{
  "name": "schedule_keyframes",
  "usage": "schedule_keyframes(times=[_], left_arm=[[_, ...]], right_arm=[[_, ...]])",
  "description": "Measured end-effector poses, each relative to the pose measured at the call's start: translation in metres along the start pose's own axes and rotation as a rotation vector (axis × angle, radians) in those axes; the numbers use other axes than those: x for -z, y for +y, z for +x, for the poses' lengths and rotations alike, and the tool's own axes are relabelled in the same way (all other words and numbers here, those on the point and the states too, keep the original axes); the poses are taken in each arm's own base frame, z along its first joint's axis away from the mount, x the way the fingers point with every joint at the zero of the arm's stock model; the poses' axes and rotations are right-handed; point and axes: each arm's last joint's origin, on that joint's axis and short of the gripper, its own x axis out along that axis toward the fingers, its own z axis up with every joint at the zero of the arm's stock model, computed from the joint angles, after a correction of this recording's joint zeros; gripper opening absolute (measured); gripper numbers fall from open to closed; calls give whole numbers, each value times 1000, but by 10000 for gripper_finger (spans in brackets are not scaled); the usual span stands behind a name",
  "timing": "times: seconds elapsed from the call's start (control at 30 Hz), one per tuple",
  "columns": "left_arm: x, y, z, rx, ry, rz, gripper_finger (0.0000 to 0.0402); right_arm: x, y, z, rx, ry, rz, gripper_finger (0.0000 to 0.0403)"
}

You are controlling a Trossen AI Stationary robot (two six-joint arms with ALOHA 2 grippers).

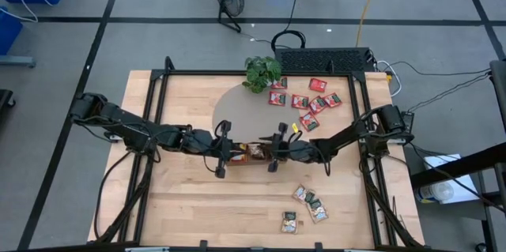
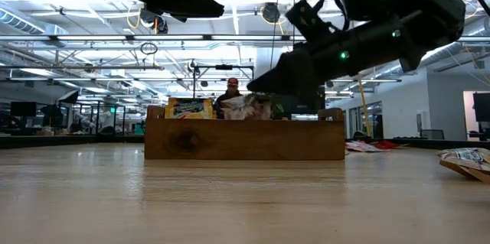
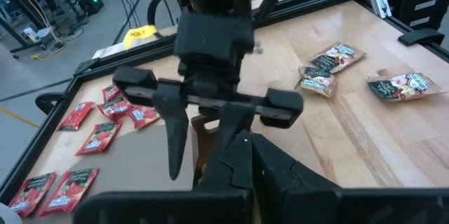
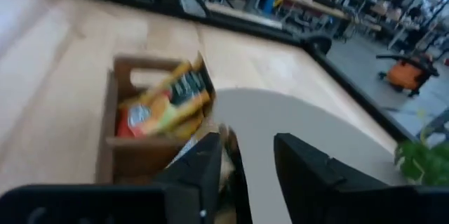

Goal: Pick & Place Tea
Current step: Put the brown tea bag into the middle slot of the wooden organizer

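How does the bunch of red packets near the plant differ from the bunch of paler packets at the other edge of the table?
The red packets are red, while the pale packets are beige with green. The red ones are more numerous and spread wider; the pale ones are few and lie closer together, some overlapping. The red group lies beside the potted plant, the pale group on bare wood at the opposite edge. Both are small flat packets lying loose on the table.
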Motion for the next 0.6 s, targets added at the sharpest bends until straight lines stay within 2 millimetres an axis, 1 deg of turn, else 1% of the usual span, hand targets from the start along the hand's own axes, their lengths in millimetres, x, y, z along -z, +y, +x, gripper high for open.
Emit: schedule_keyframes(times=[0.17,0.23,0.3,0.37,0.4,0.5,0.53,0.6], left_arm=[[0,0,0,0,0,-1,24],[0,0,0,-1,0,-2,29],[0,0,0,-1,0,-2,30],[0,0,0,-1,0,-2,27],[0,0,0,-1,0,-2,25],[0,0,0,-1,-1,1,13],[0,0,0,-1,-3,2,9],[-1,0,0,-3,-6,2,4]], right_arm=[[-18,7,-11,-31,-94,-16,140],[-25,10,-16,-44,-115,-37,140],[-32,11,-21,-61,-106,-68,132],[-39,14,-22,-91,-36,-116,110],[-43,16,-22,-118,13,-146,92],[-60,22,-16,-229,190,-234,23],[-66,23,-14,-259,248,-263,12],[-77,25,-8,-296,330,-283,6]])
